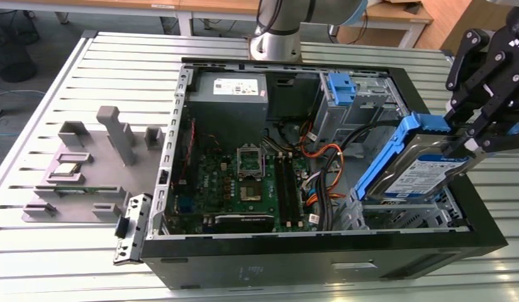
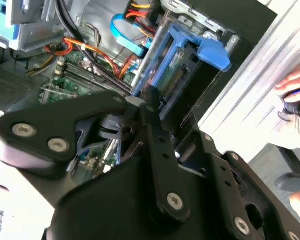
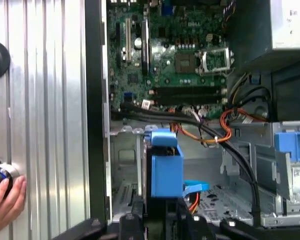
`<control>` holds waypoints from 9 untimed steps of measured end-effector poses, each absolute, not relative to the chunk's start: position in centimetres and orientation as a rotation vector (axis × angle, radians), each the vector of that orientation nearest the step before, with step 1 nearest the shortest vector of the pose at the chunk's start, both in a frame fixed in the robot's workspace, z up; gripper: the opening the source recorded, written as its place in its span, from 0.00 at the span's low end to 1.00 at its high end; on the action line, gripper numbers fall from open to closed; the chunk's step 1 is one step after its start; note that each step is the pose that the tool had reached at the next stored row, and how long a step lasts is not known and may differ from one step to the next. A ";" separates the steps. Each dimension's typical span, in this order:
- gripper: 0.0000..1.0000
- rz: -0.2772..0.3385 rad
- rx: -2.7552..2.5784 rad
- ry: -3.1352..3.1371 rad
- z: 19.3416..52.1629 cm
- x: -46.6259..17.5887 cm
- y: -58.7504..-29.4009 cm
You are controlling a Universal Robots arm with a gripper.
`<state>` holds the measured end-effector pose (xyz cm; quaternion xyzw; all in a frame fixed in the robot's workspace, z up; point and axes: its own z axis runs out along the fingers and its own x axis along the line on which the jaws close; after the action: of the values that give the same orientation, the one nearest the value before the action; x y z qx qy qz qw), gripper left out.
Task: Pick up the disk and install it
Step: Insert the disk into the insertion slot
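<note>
Fingers of the black gripper (image 1: 469, 143) are clenched on the disk (image 1: 414, 167), a flat silver-metal hard drive with a blue-and-white label in a blue plastic carrier. It is held on edge and tilted, its lower end at the grey metal drive cage (image 1: 410, 214) on the exterior view's right of the open black computer case (image 1: 326, 267). Further in lie the green motherboard (image 1: 242, 179) and a fixed blue plastic bracket (image 1: 343, 88). In the first wrist view a hand (image 3: 5, 202) rests on the slatted metal table (image 3: 45, 100).
</note>
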<state>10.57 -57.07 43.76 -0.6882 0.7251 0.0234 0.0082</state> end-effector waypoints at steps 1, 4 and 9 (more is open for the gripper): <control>0.35 0.072 -2.151 2.266 43.7 10.6 -57.1; 0.35 0.071 -2.152 2.267 43.6 10.6 -57.1; 0.35 0.071 -2.152 2.267 43.0 10.6 -57.1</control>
<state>10.58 -57.06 42.97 -0.6882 0.7251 0.0226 0.0077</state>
